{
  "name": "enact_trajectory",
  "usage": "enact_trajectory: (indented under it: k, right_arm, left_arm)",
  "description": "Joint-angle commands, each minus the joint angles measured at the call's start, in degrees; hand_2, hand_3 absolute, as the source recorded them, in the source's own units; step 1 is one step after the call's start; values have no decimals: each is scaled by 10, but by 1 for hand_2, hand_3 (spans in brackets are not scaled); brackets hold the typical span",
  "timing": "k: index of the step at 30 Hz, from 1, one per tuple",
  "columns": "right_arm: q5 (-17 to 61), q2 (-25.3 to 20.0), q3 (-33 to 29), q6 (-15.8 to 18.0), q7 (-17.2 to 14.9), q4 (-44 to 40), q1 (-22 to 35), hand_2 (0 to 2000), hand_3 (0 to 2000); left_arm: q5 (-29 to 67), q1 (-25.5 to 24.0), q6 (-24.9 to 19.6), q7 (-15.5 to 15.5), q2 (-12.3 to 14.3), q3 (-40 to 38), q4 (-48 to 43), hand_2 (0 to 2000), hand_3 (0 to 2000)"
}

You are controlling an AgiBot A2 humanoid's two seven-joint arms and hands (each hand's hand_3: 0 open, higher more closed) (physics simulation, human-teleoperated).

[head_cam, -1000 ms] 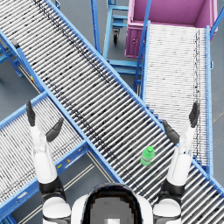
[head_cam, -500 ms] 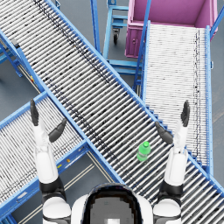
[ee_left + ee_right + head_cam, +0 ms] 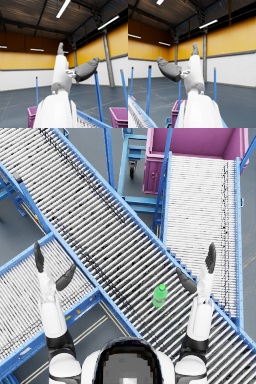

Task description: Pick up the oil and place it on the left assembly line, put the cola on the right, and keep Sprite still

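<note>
A green Sprite bottle [image 3: 159, 295] lies on the central diagonal roller conveyor [image 3: 100, 233], near its lower end, between my two arms. My left hand [image 3: 47, 270] is raised over the left conveyor [image 3: 20, 293], fingers apart, holding nothing. My right hand [image 3: 200, 273] is raised to the right of the bottle, fingers apart and empty. In the left wrist view my left hand [image 3: 75, 67] points up into the hall. The right wrist view likewise has my right hand [image 3: 181, 67] lifted and empty. No oil or cola shows in any view.
The right conveyor [image 3: 200, 213] runs up to a purple bin [image 3: 195, 143]. Blue frame rails edge all the conveyors, and a blue cart [image 3: 135, 153] stands on the grey floor between them. Purple bins [image 3: 120, 116] and blue posts [image 3: 149, 87] appear in the wrist views.
The green bottle has travelled up the central conveyor away from me. Both hands have stayed raised and empty, turning slightly.
</note>
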Motion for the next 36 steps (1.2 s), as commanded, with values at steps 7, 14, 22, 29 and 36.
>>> enact_trajectory:
  k: [7, 14, 22, 29, 36]
  right_arm:
    - [0, 0, -5, 0, 0, 3, 6, 0, 0]
    - [0, -1, -3, 0, 0, 4, 8, 0, 0]
    - [0, -3, -8, 0, 0, 0, 5, 0, 0]
    - [0, -5, -6, 0, 0, 2, 2, 0, 0]
    - [0, -4, -4, 0, 0, 8, 9, 0, 0]
  left_arm:
    - [0, 15, 0, 0, -4, -4, -4, 0, 0]
    - [0, 6, 0, 0, -1, -8, -2, 0, 0]
    - [0, 0, 0, 0, 2, -9, -3, 0, 0]
    - [0, 1, 0, 0, 3, -5, -5, 0, 0]
    - [0, 9, 0, 0, 1, -4, -8, 0, 0]
